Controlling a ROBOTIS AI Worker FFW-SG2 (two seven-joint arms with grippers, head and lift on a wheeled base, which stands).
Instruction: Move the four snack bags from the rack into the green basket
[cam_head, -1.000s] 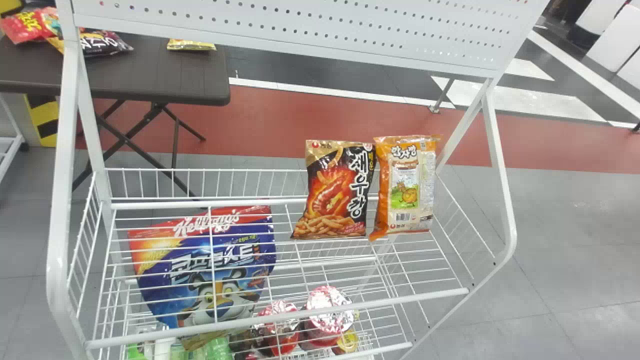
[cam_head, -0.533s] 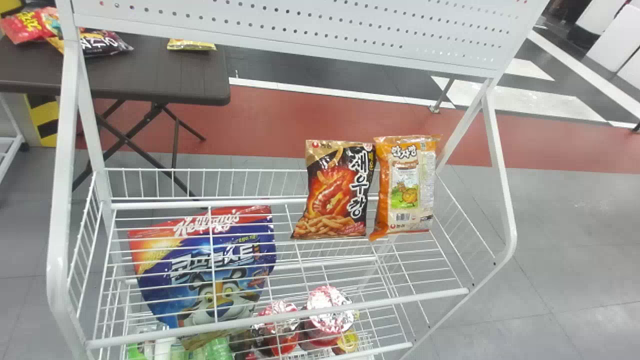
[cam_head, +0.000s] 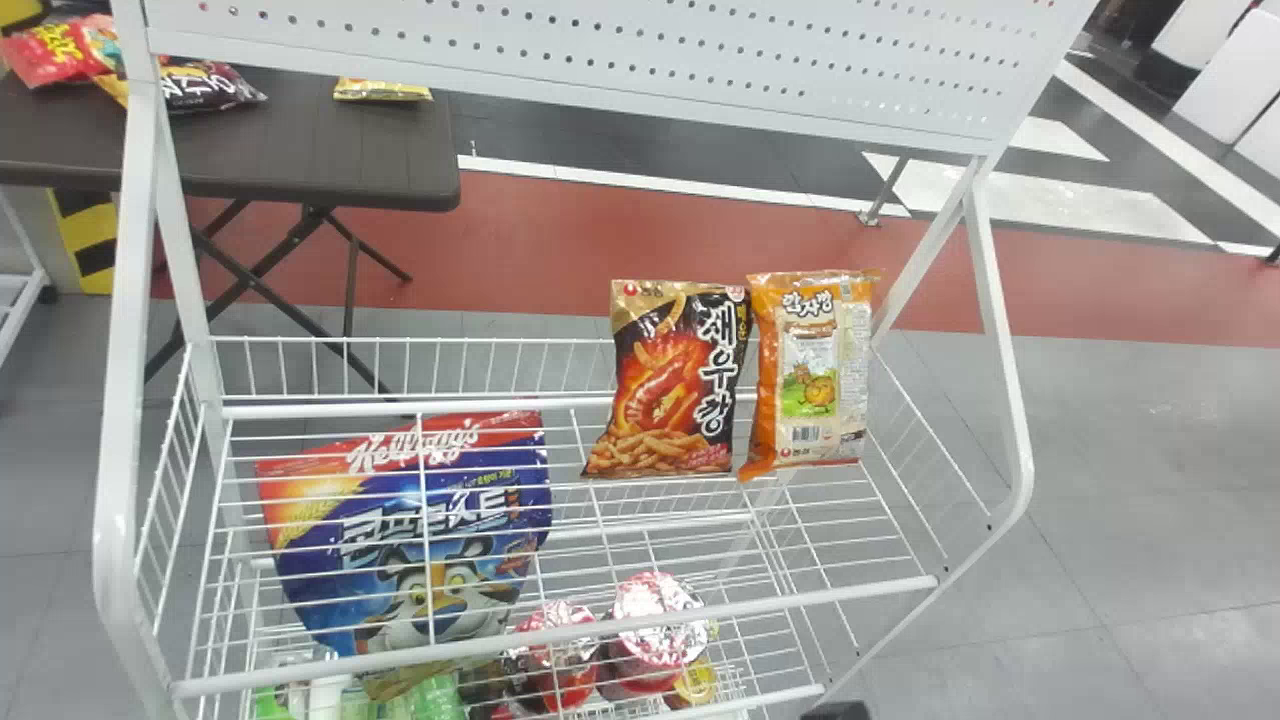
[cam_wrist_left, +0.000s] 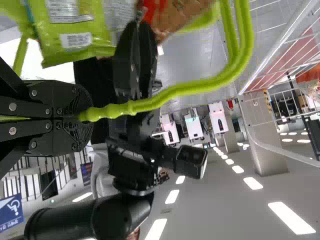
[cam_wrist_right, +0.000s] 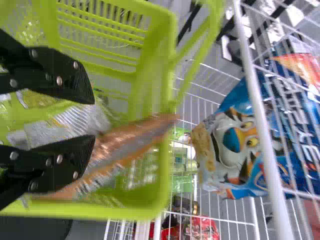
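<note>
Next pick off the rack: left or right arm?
Right, I'd say. The right gripper is open at the green basket; the left gripper is shut on its handle. The black bag and orange bag also stand right of centre on the rack.

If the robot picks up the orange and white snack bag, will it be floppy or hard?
The orange and white bag will probably be soft and a bit floppy, since its wrapper looks thin and crinkled at the edge. Its shiny wrapper might feel slippery. It could tip if bumped, because it stands up tall on the rack.
</note>
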